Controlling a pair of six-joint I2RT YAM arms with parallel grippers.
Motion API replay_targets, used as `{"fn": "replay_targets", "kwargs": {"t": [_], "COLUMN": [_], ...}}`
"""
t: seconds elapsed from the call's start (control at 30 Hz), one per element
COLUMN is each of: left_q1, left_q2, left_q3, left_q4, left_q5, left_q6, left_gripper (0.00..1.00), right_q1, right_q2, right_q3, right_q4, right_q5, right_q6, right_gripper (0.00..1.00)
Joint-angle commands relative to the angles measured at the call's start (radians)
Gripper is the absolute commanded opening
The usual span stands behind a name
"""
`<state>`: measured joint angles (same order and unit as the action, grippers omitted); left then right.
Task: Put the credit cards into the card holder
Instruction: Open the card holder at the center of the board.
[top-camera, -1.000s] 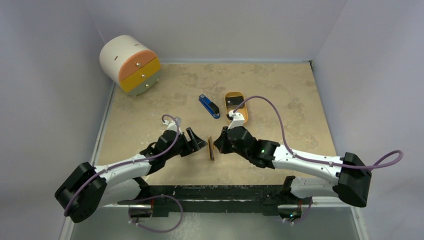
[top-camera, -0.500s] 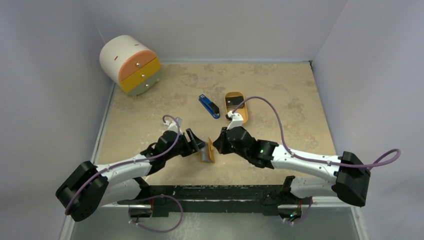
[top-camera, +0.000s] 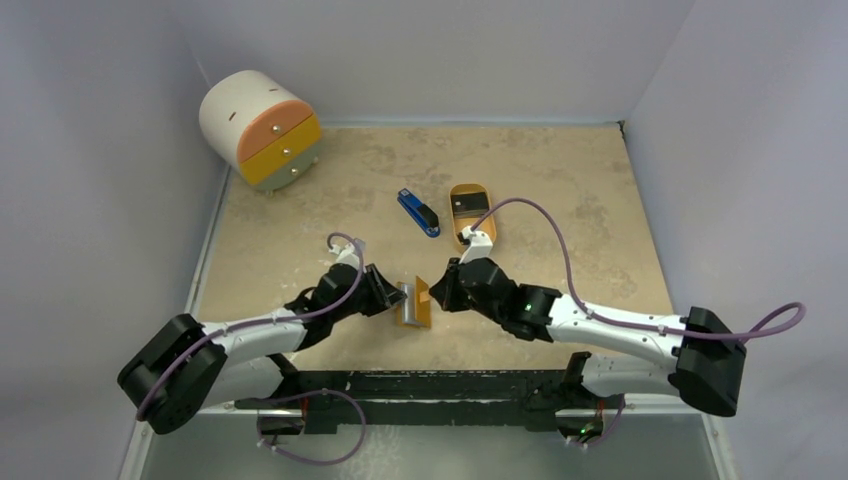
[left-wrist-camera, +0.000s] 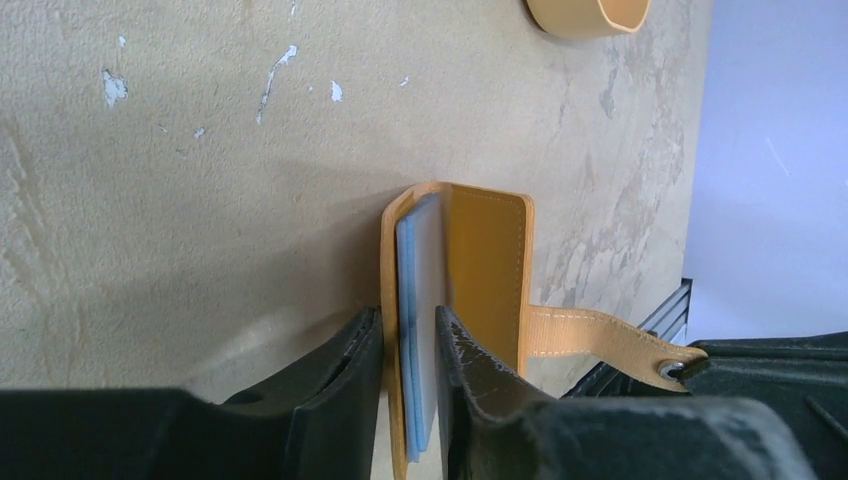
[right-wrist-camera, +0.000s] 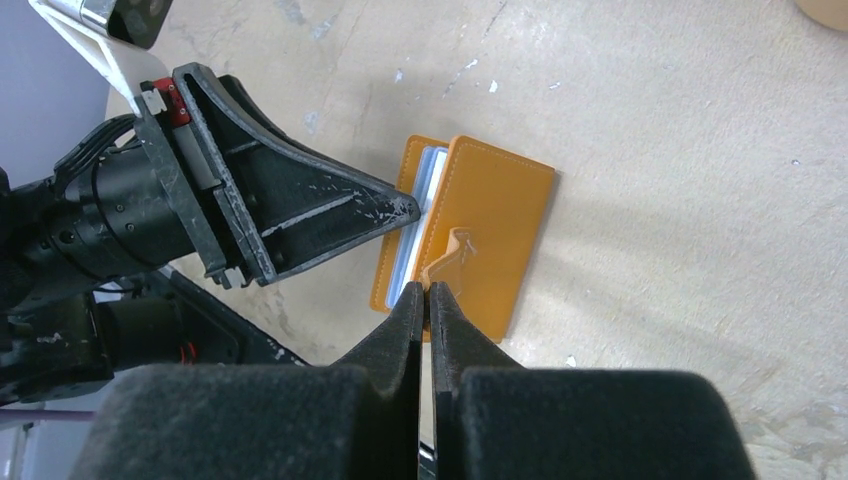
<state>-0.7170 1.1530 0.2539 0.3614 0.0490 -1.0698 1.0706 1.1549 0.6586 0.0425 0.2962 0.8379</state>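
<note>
Holder (top-camera: 418, 303) held part-open between both grippers, near the middle of the desk's (top-camera: 560, 170) near edge.
Its clear sleeves (left-wrist-camera: 420, 300) show between the orange covers. The left gripper (left-wrist-camera: 410, 345) pinches the holder's left cover and sleeves, one finger outside the cover and the other inside against the sleeves. The right gripper (right-wrist-camera: 427, 295), fingers pressed together, pinches the holder's strap (left-wrist-camera: 590, 335), which is pulled out to the right. Whether the holder touches the desk I cannot tell. A dark card (top-camera: 463, 205) lies in an oval tray (top-camera: 468, 187) towards the desk's middle, with a blue stapler (top-camera: 418, 213) just left of the tray.
</note>
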Motion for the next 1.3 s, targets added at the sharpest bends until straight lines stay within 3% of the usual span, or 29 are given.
{"fn": "replay_targets", "kwargs": {"t": [0.0,0.23,0.57,0.97,1.0,1.07,1.13,1.17,1.27], "left_q1": [-0.008,-0.007,-0.007,-0.007,-0.007,-0.007,-0.008,-0.007,-0.009], "left_q2": [0.021,0.048,-0.022,-0.013,-0.020,-0.032,-0.046,-0.052,-0.068], "left_q3": [0.014,0.063,0.077,0.048,0.048,0.048,0.049,0.048,0.047], "left_q4": [0.078,0.044,-0.089,-0.108,-0.116,-0.127,-0.135,-0.138,-0.139], "left_q5": [0.007,0.005,-0.078,-0.087,-0.087,-0.092,-0.098,-0.100,-0.107], "left_q6": [0.018,0.045,0.066,0.033,0.030,0.025,0.017,0.012,-0.009], "left_gripper": [0.21,0.00,0.00,0.00,0.00,0.00,0.00,0.00,0.00], "right_q1": [-0.003,-0.002,-0.002,-0.001,-0.001,-0.001,-0.002,-0.001,0.001], "right_q2": [-0.024,-0.056,-0.092,0.020,0.016,-0.012,-0.045,-0.057,-0.081], "right_q3": [-0.013,-0.030,-0.046,-0.055,-0.045,-0.024,0.009,0.030,0.111], "right_q4": [0.014,-0.022,-0.344,-0.459,-0.473,-0.492,-0.501,-0.506,-0.521], "right_q5": [0.025,0.057,0.203,0.202,0.208,0.229,0.260,0.260,0.246], "right_q6": [0.027,0.038,0.199,0.309,0.307,0.284,0.237,0.200,0.121], "right_gripper": [0.00,0.00,0.00,0.01,0.09,0.37,0.58,0.64,0.67]}}
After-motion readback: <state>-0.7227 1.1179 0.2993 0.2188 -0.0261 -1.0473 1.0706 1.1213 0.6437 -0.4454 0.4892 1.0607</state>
